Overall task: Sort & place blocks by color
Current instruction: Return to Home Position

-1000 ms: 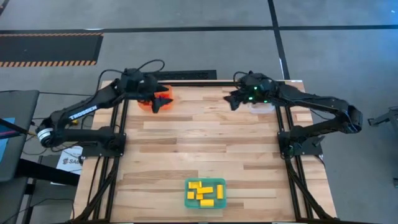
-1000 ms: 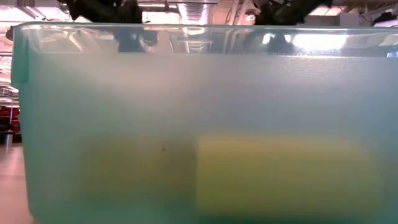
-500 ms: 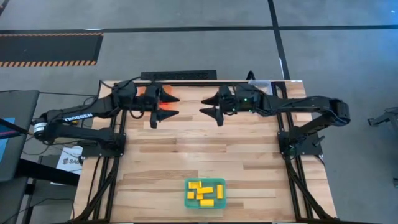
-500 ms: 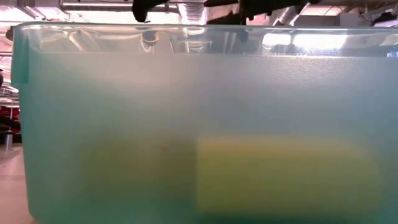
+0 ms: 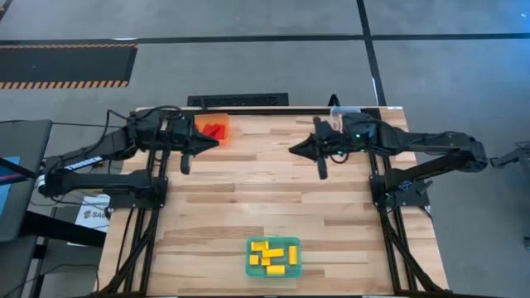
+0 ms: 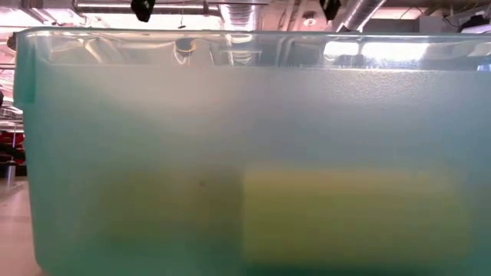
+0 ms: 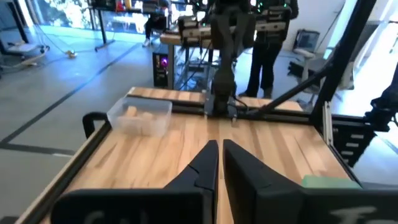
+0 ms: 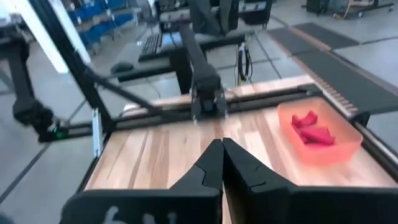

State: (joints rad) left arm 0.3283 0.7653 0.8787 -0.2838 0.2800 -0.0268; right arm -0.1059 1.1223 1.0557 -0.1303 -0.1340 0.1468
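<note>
Several yellow blocks [image 5: 272, 256] lie in the teal tray [image 5: 251, 266] at the table's near edge. Its wall [image 6: 153, 153] fills the low view, with one yellow block [image 6: 345, 215] behind it. Red blocks [image 8: 311, 129] lie in the orange tray [image 5: 225, 130] at the far left. Pale wooden blocks [image 7: 134, 113] lie in the clear tray [image 7: 160, 118] at the far right. My left gripper [image 5: 212, 142] hovers shut beside the orange tray, pointing at the table's right. My right gripper [image 5: 298, 149] hovers shut, pointing left. Both are empty.
Bare wooden tabletop [image 5: 265, 194] spreads between the two grippers and the teal tray. Black frame rails [image 5: 157, 199] run along the table's left and right edges. A person's legs [image 7: 264, 56] show beyond the table in the left wrist view.
Both grippers have left their trays at the far corners, swung in toward the table's middle and drawn back a little toward their own sides. Both stood open a second ago and have shut on nothing. In the low view they have risen.
</note>
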